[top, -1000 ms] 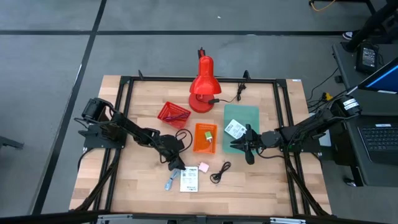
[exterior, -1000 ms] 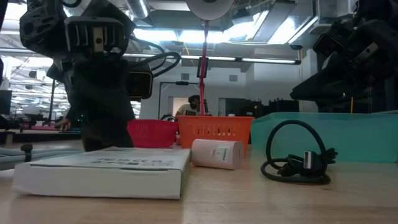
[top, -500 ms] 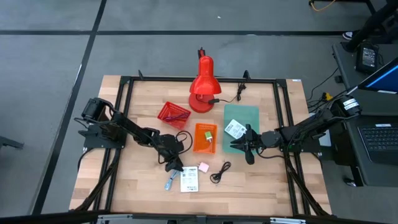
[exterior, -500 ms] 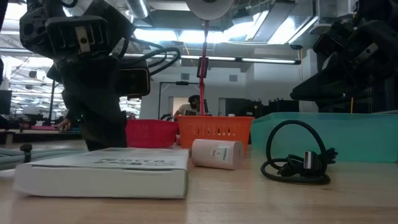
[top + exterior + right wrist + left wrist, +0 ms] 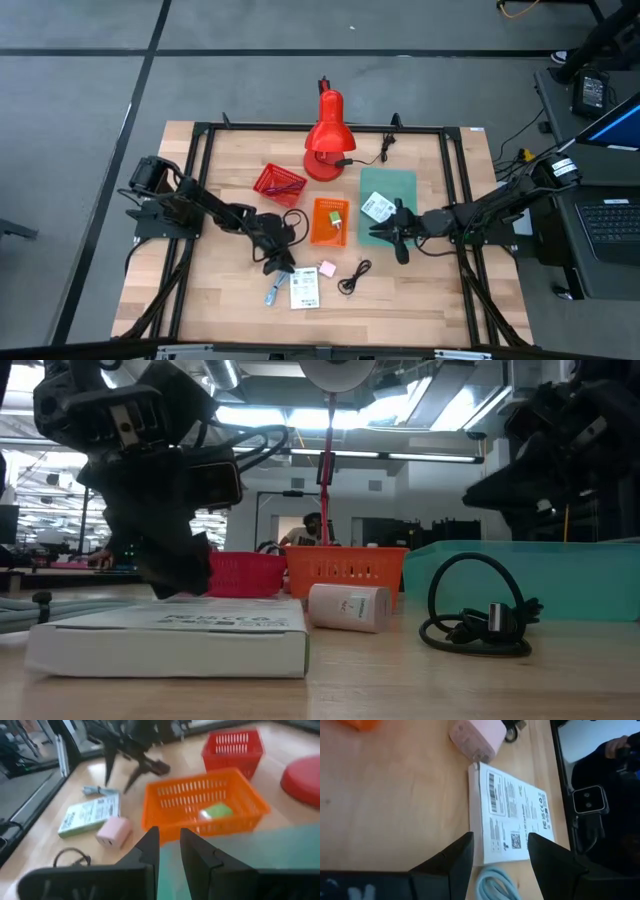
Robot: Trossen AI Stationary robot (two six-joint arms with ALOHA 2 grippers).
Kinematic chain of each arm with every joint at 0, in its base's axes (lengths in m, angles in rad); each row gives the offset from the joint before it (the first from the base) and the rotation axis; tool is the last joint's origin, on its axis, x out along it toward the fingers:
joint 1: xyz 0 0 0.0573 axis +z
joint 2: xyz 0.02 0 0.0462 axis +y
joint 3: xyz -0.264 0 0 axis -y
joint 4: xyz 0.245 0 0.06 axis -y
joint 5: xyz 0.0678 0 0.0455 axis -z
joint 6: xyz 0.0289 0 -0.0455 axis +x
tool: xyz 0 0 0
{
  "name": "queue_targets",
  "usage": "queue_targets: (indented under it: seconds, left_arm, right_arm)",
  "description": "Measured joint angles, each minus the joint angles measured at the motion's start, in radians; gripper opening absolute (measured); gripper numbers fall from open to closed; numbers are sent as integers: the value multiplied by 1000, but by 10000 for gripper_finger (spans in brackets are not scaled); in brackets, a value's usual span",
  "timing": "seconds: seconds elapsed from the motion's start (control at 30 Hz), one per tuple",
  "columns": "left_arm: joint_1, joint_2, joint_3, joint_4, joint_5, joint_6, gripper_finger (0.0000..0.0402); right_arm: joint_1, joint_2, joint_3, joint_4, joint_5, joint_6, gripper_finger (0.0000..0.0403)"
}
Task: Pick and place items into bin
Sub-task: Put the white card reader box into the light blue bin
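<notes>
My open left gripper [image 5: 281, 264] [image 5: 497, 851] hangs low over the near white printed packet [image 5: 304, 288] [image 5: 512, 812] [image 5: 170, 635], its fingers standing over the packet's far end. The pinkish-white cube [image 5: 326, 269] [image 5: 479, 737] and the black coiled cable [image 5: 353, 277] [image 5: 480, 620] lie on the wood beside it. A green cube [image 5: 336, 216] [image 5: 216, 811] sits in the orange basket [image 5: 330, 221]. The dark red cord [image 5: 283, 184] is in the red basket [image 5: 279, 183]. A second packet [image 5: 377, 208] lies on the teal bin [image 5: 387, 205]. My right gripper [image 5: 400, 240] [image 5: 169, 851] hovers over the bin's near part, its fingers a narrow gap apart. My left gripper comes down at the packet's far end [image 5: 485, 825] slanting from above. In the low view one finger [image 5: 188, 572] reaches down to the packet's top face, but I cannot tell whether it touches.
A red desk lamp [image 5: 326, 140] stands at the table's far side, its cord [image 5: 375, 155] running toward the right. A light-blue coiled piece [image 5: 272, 294] [image 5: 495, 885] lies to the left of the near packet. A dark frame rail [image 5: 455, 190] borders the table's right side.
My left gripper has tipped a little. The right arm has begun to rise slightly.
</notes>
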Motion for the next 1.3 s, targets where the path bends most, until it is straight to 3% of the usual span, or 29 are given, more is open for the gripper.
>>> queue_targets:
  seconds: [0.2, 0.37, 0.57, 0.7, 0.9, 1.1, 1.3]
  left_arm:
    - [20, -15, 2, 0, 32, 92, 170]
    - [33, -73, 2, -34, 64, 169, 123]
    - [14, -150, 3, -45, 60, 275, 53]
    - [-29, -180, 3, -45, 29, 293, 10]
    - [-123, -184, 3, -45, -9, 282, 3]
    - [-225, -184, 3, -45, -127, 249, 2]
    - [-354, -184, 15, -47, -337, 239, 1]
  right_arm:
    - [0, 0, 53, 12, 0, -46, 45]
    - [0, 0, 173, -188, 0, -58, 6]
    - [3, 15, 327, -392, 0, -58, 2]
    - [17, 82, 398, -404, 0, -80, 1]
    - [36, 263, 539, -455, -16, -82, 0]
    - [51, 459, 754, -620, -92, -87, 0]
    - [79, 620, 977, -845, -113, -83, 0]
